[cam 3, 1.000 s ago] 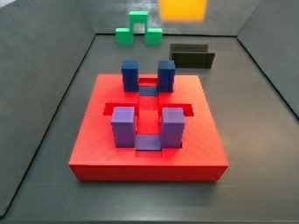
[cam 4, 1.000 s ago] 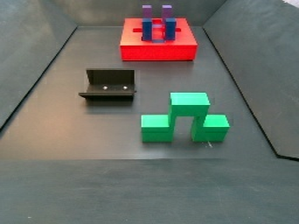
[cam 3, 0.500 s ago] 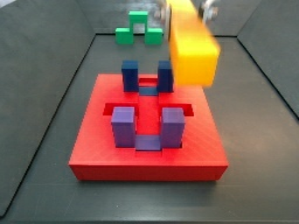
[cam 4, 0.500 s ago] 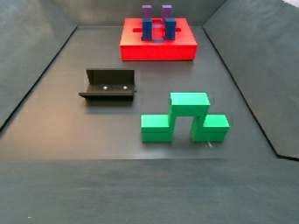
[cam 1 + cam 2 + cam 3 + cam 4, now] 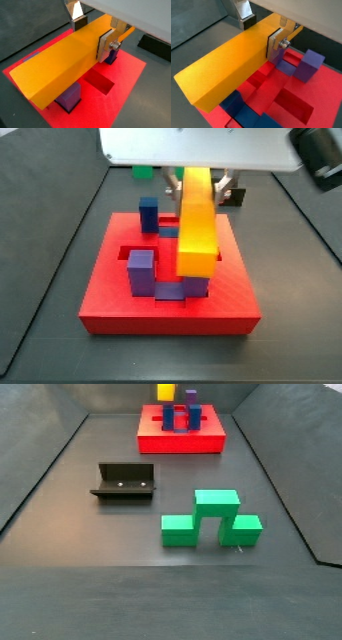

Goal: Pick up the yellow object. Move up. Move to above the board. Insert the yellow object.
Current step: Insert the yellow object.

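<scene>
The bar [image 5: 198, 213] is gripped by the claw [image 5: 92, 35] above the board [image 5: 241, 293]. Its clamping fingers [image 5: 276, 43] are seen in both wrist views; only the bar's tip [image 5: 166, 391] is seen in a side view.

No readable text, label, brand, number or sign appears on anything in these views.
</scene>
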Available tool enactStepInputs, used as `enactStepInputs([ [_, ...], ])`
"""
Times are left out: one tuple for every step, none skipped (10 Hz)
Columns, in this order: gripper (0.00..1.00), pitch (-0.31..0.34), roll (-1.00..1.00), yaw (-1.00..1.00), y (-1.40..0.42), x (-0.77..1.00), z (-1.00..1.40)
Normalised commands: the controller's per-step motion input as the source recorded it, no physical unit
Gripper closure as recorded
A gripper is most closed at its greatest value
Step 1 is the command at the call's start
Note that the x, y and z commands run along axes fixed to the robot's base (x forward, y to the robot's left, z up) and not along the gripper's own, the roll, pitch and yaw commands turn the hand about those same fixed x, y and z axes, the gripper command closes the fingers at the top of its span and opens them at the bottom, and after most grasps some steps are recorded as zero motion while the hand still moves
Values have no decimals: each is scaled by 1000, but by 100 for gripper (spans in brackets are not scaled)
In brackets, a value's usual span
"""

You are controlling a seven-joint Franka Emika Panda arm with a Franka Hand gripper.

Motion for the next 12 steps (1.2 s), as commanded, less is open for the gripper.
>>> enactStepInputs([
  [100, 26, -51, -343, 337, -186, 0],
  [100, 4, -36, -314, 183, -186, -6],
  [100, 1, -14, -226, 31, -157, -100],
  [100, 0, -51, -114, 0, -94, 0],
  [100, 0, -33, 200, 0, 63, 0],
  [100, 0, -17, 323, 0, 0, 0],
  [100, 0, -27, 469, 0, 106, 11],
  [100, 0, -79, 523, 0, 160, 74],
  [100, 0, -93, 454, 3, 89, 54],
  [100, 0, -127, 297, 43, 0, 54],
  [100, 0, -94, 57, 51, -151, 0],
  [100, -26, -64, 0, 31, -254, 0],
])
